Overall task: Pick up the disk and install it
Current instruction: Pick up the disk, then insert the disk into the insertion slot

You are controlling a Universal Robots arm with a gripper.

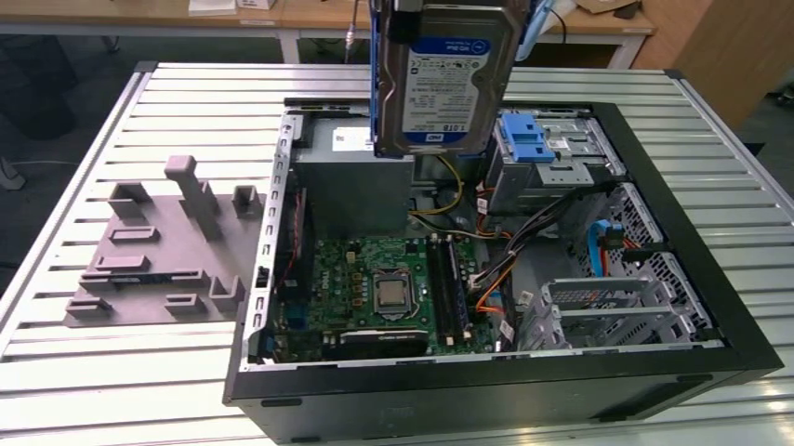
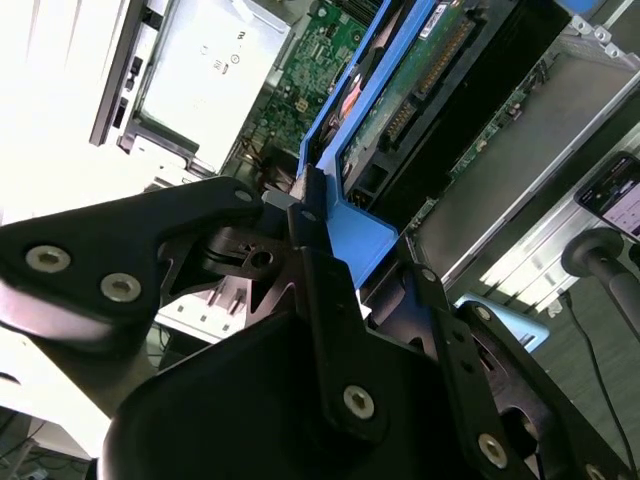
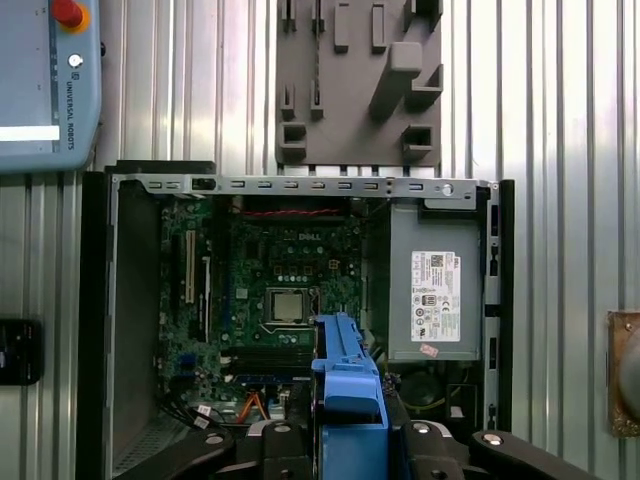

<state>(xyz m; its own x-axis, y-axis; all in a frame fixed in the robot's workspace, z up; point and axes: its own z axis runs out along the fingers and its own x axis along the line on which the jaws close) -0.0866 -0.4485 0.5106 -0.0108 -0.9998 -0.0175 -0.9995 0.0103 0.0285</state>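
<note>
The disk (image 1: 441,79) is a silver hard drive with a white-and-blue label in a blue carrier. It hangs upright in the air above the back of the open computer case (image 1: 694,307). It is over the power supply, beside the drive cage (image 1: 552,149) with its blue latch. In both wrist views my gripper (image 2: 355,240) is shut on the carrier's blue end tab (image 3: 347,395). Its black fingers (image 2: 310,215) clamp the tab from both sides. The disk's circuit-board side (image 2: 420,80) faces the second wrist camera.
Inside the case lie the green motherboard (image 1: 385,288), the grey power-supply box (image 3: 435,295), loose cables (image 1: 496,269) and metal bays (image 1: 620,307). A grey fixture plate (image 1: 162,251) lies on the slatted table at the exterior view's left. A teach pendant (image 3: 45,80) lies beside the case.
</note>
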